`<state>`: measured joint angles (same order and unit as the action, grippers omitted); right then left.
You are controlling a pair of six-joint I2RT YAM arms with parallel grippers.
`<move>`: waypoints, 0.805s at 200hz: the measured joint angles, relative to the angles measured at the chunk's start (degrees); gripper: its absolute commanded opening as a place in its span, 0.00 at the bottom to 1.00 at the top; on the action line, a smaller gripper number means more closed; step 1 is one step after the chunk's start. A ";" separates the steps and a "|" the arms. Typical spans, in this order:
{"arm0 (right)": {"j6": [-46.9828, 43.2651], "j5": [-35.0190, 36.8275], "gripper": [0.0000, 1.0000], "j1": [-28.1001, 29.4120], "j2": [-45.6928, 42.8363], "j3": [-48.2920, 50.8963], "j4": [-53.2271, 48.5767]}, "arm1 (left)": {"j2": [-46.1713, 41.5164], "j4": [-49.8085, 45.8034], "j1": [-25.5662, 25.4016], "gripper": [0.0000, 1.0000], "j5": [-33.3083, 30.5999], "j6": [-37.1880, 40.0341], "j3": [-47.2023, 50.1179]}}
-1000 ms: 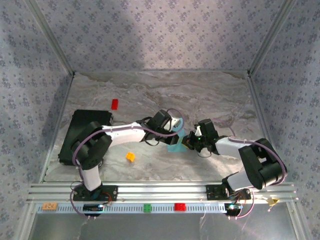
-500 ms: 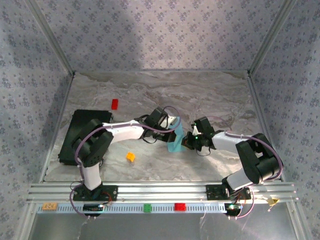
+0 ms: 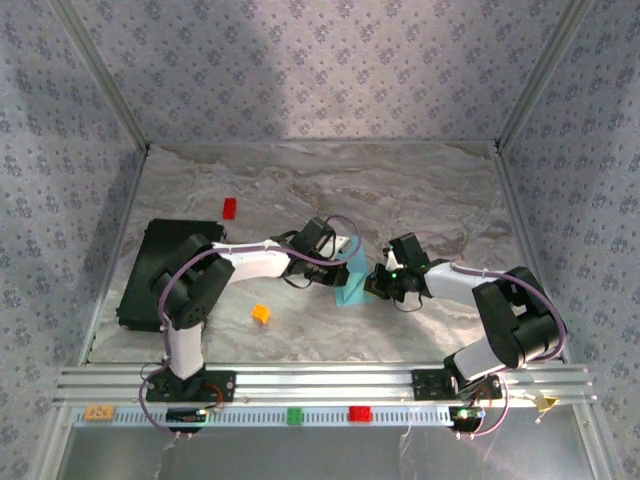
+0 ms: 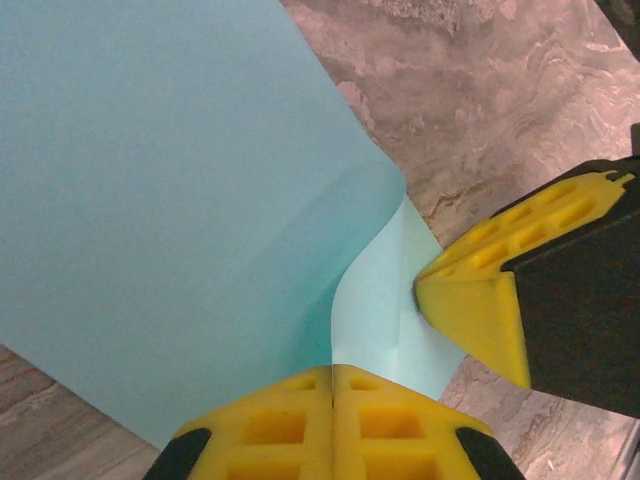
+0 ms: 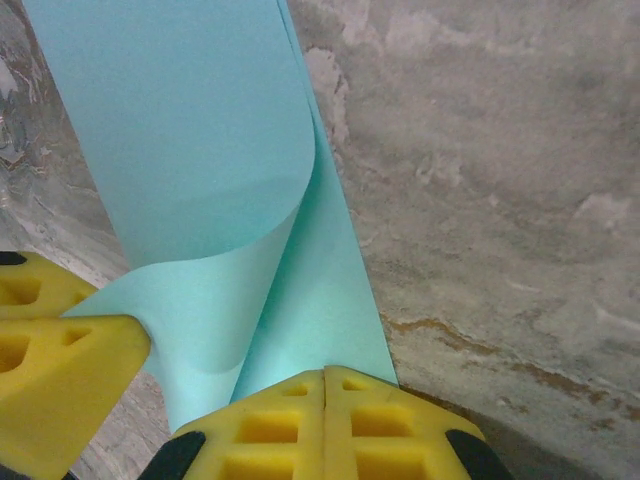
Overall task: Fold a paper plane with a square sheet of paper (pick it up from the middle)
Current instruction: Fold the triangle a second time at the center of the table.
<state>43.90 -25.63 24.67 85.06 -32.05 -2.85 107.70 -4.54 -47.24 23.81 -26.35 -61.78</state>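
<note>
Top view first: the thin light-blue square sheet of paper sits mid-table on the grey marble-patterned table, right between the two arms. From here it reads as a narrow band, long axis running near to far and leaning a touch right at the far end. The left gripper is at its left edge and the right gripper is at its right edge. Well off to the left lie a black rectangular slab, a small orange block and a small red block.

Left wrist view: the left gripper has its yellow jaws pressed together, pinching the paper's edge. The sheet rolls over in a soft curve, not a sharp crease, and the right gripper's yellow finger touches the under-layer.

Right wrist view: the right gripper is also clamped tight on the paper's edge. Two layers rise away from it, the upper one curling over. The left gripper's finger is at the left, against the curl.

My read: this sheet is very light, floppy and easy to crumple or tear. Pinch it at the edges near the bend, gently, and press down along the curl to set the fold.
</note>
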 measured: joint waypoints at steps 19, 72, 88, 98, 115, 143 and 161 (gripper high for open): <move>-0.04 0.04 0.04 -0.04 -0.04 0.00 -0.15 | 0.07 -0.57 0.02 0.00 -0.94 0.35 -0.15; -0.02 0.17 0.04 -0.04 -0.11 0.00 -0.22 | 1.25 -1.75 0.02 0.00 -2.73 0.76 -0.42; -0.04 0.17 0.04 -0.04 -0.13 0.00 -0.22 | 1.88 -1.73 0.09 0.00 -2.60 0.79 -0.46; -0.02 0.15 0.05 -0.04 -0.17 0.00 -0.24 | 1.92 -1.68 0.26 0.00 -2.51 0.79 -0.55; 0.00 0.11 0.05 -0.04 -0.22 -0.04 -0.26 | 1.99 -1.64 0.28 0.00 -2.27 0.76 -0.55; 0.22 -0.15 0.07 -0.04 -0.70 -0.04 -0.57 | 2.10 -1.31 0.28 0.00 -1.73 0.72 -0.52; 0.22 -0.70 0.07 0.17 -1.20 -0.33 -0.63 | 2.23 -1.11 0.28 0.00 -1.03 0.35 -0.52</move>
<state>44.12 -26.33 24.84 83.85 -32.38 -3.49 109.93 -5.65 -46.96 22.79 -26.00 -62.30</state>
